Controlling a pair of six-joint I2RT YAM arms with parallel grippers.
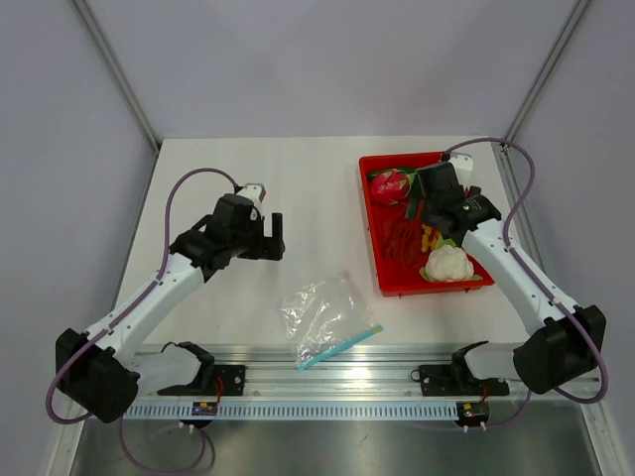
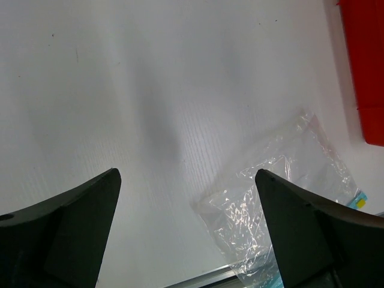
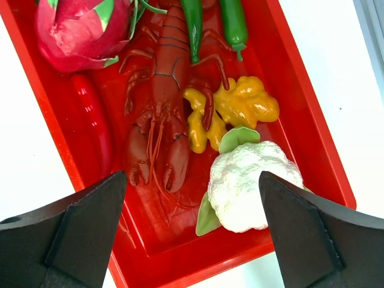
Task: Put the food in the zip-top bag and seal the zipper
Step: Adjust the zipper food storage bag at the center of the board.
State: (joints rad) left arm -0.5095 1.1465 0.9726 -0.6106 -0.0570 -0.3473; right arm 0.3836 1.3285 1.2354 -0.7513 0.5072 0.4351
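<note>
Food point(image 3: 193, 24), long green pepper, lay at far end of red tray point(image 3: 312, 120) beside pink dragon fruit point(image 3: 78, 27); its red part not visible. Right gripper point(image 3: 192, 177) hovered over tray, jaws wide apart, holding nothing. Zip-top bag point(image 1: 327, 317) lay flat near table's point(image 1: 298, 178) front edge, close to tray, blue zipper point(image 1: 342, 347) nearest arms. Left gripper point(image 2: 187, 174) also wide open, empty, above table beside bag. Likely step: picking up food, not yet grasped. Next move calls for right gripper to reach farther, descend, close on pepper, avoiding lobster point(image 3: 165, 102).
</note>
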